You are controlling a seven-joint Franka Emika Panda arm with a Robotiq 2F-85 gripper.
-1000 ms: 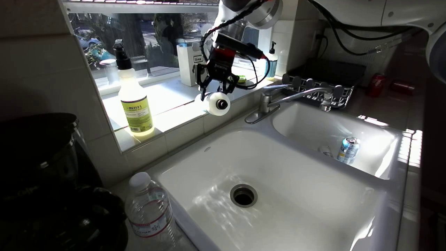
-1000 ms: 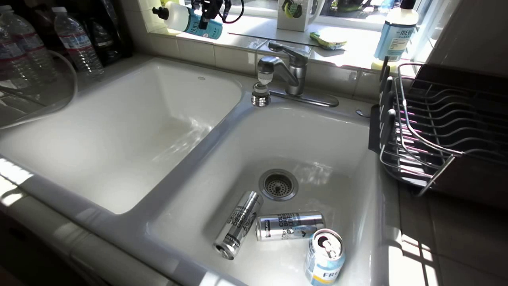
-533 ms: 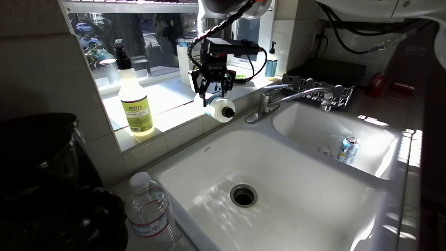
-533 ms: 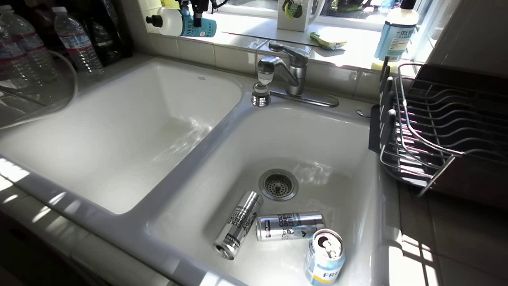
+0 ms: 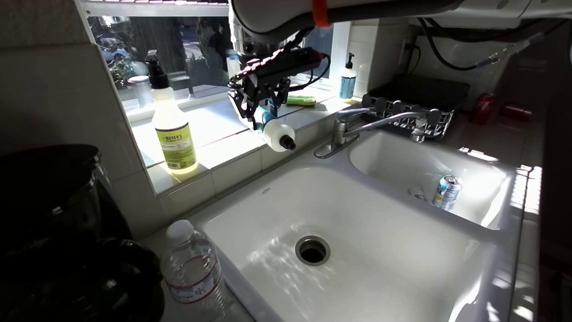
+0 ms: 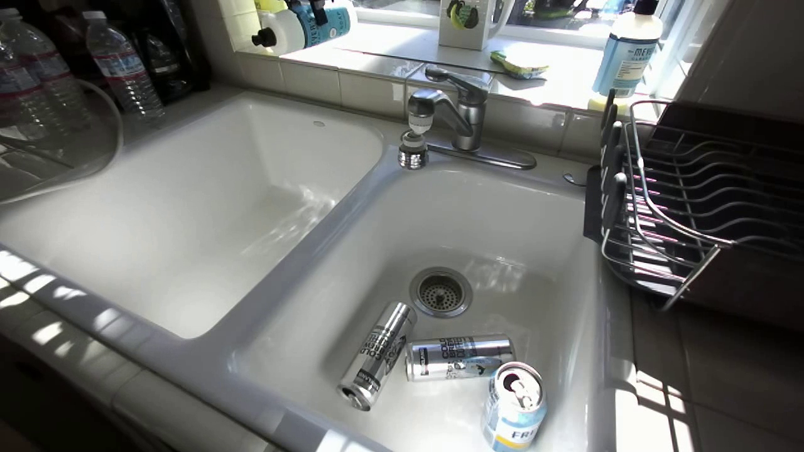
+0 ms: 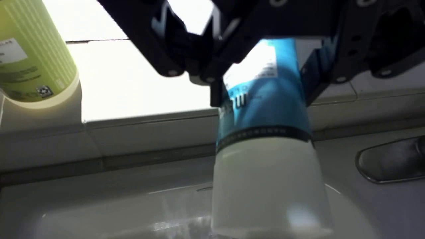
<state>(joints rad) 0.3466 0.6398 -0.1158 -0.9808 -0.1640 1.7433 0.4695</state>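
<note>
My gripper (image 5: 264, 117) is shut on the body of a blue-labelled soap bottle with white shoulders and a black cap. The bottle (image 5: 278, 133) lies on its side in the jaws, its cap end pointing out from the window sill over the sink edge. It also shows at the top of an exterior view (image 6: 286, 31), cap end lower than base end. In the wrist view, the gripper's (image 7: 262, 99) fingers stand on both sides of the blue label, and the bottle's white shoulder (image 7: 269, 182) faces the camera. I cannot tell whether the base touches the sill.
A yellow-green spray bottle (image 5: 178, 143) stands on the sill, also in the wrist view (image 7: 33, 59). A pitcher (image 6: 465, 25), a sponge-like packet (image 6: 520, 64) and another soap bottle (image 6: 628, 56) stand farther along. The faucet (image 6: 471, 116), cans (image 6: 460, 358), dish rack (image 6: 678, 213) and water bottle (image 5: 192, 268) are around the sink.
The gripper has moved and turned with the bottle in it. In an exterior view the bottle's cap end has dropped and its base end has risen; it first shifted left, then right.
</note>
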